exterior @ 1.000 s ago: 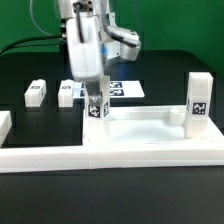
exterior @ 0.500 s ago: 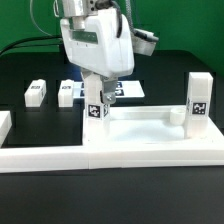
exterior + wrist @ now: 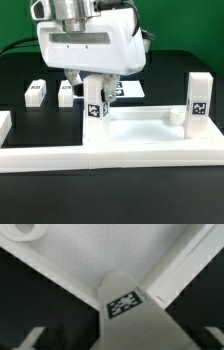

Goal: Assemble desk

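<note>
Because the leg (image 3: 96,110) stands upright in a corner of the desk tray (image 3: 150,135), our end effector (image 3: 97,88) hangs around it, jaws apart and not touching. We judge this prepares a grip for screwing it in.

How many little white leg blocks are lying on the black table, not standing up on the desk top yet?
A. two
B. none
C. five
A: one leg block and a second leg block lie side by side on the black table, toward the exterior view's left.
</note>
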Action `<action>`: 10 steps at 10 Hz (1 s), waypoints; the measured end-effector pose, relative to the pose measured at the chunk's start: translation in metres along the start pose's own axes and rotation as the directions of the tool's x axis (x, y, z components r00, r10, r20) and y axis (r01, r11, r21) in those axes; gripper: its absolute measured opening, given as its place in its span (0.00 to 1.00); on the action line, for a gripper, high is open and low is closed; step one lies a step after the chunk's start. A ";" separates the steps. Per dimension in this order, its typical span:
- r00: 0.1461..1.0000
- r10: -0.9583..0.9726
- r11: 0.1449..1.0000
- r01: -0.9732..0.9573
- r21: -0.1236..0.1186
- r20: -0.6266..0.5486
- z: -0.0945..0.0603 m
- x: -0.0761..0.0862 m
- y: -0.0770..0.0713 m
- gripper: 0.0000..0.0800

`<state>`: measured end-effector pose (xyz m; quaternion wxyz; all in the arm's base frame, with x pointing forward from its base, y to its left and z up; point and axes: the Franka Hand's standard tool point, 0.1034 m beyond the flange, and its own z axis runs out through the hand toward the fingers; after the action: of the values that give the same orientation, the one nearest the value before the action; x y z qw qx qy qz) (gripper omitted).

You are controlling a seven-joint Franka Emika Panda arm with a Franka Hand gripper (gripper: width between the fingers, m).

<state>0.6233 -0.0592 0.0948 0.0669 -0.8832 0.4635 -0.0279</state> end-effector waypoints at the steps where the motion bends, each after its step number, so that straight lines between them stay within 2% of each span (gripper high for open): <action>1: 0.997 0.078 0.997 -0.078 0.000 0.000 0.000 0.000 0.000 0.46; 2: 0.989 0.146 0.989 -0.146 -0.001 -0.001 0.000 0.001 0.001 0.36; 3: 0.984 0.176 0.984 -0.176 -0.001 -0.001 0.000 0.001 0.001 0.36; 5: 0.911 0.411 0.911 -0.411 -0.009 0.001 0.001 0.002 0.001 0.36; 6: 0.827 0.562 0.827 -0.562 -0.027 0.008 0.001 0.005 0.001 0.36; 7: 0.696 0.718 0.695 -0.717 -0.053 0.012 0.000 0.006 -0.001 0.36; 8: 0.552 0.834 0.551 -0.832 -0.067 0.003 0.000 0.007 -0.003 0.36; 9: 0.451 0.892 0.449 -0.890 -0.075 -0.005 0.000 0.006 -0.002 0.36; 10: 0.396 0.918 0.394 -0.916 -0.073 -0.013 0.000 0.007 -0.001 0.38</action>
<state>0.6278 -0.0643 0.0953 0.0476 -0.4854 0.8720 0.0422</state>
